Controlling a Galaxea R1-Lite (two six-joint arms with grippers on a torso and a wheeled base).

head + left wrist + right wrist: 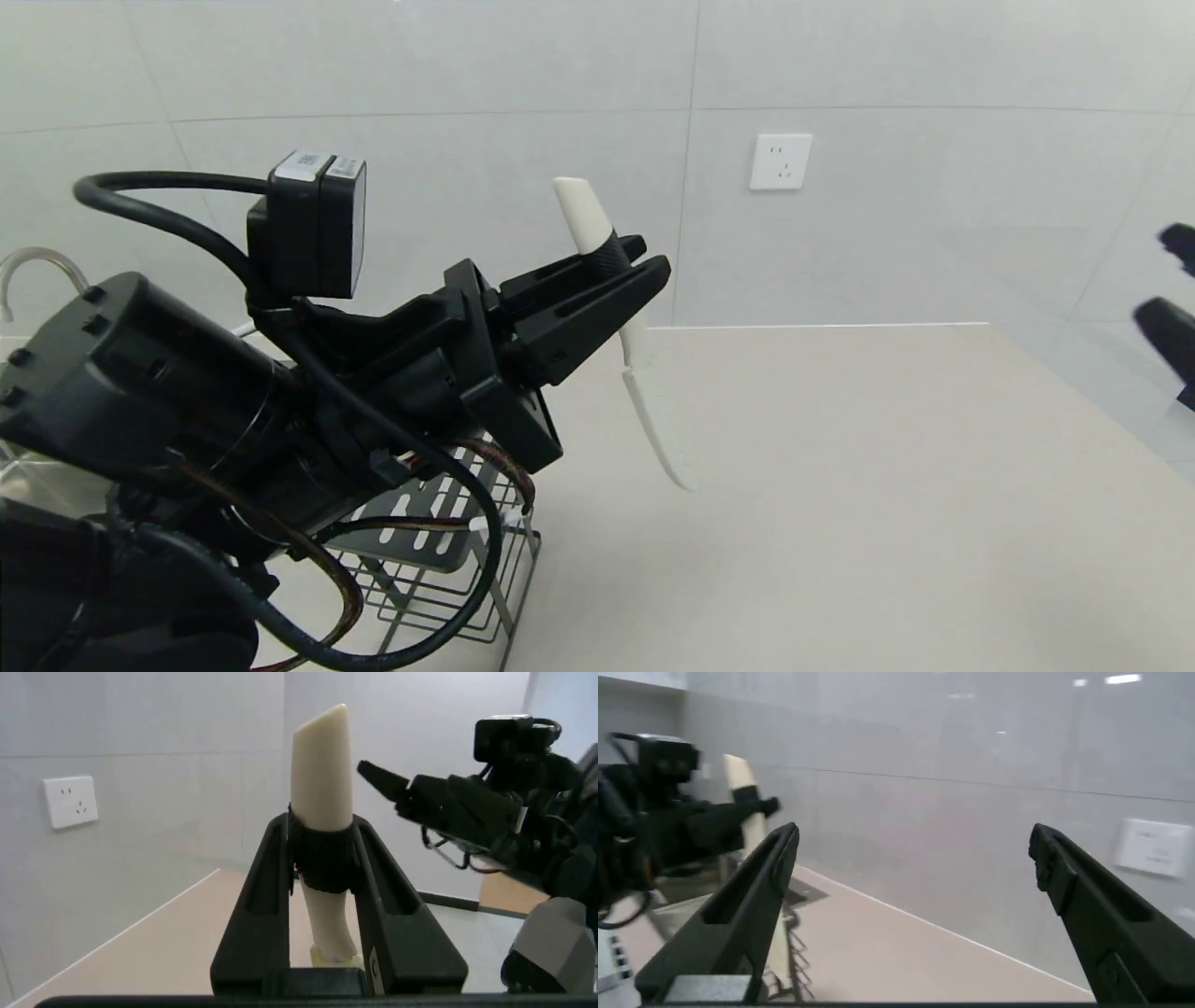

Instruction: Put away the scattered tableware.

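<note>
Above the counter (pixel 887 467), near the wire rack (pixel 439 569) | left gripper (pixel 635 271) clamped on white knife (pixel 653 420), blade hanging down; right gripper (pixel 1158 275) jaws apart, empty | knife lifted, seemingly not yet stowed

Knife (pixel 653 420) in my left gripper (pixel 637 261) above the counter (pixel 840 467); wire rack (pixel 439 597) on counter beneath it, left side; right gripper (pixel 1172 280) far right.

Socket (pixel 780 161) on wall (pixel 934 215) abv counter (pixel 887 485)
</note>
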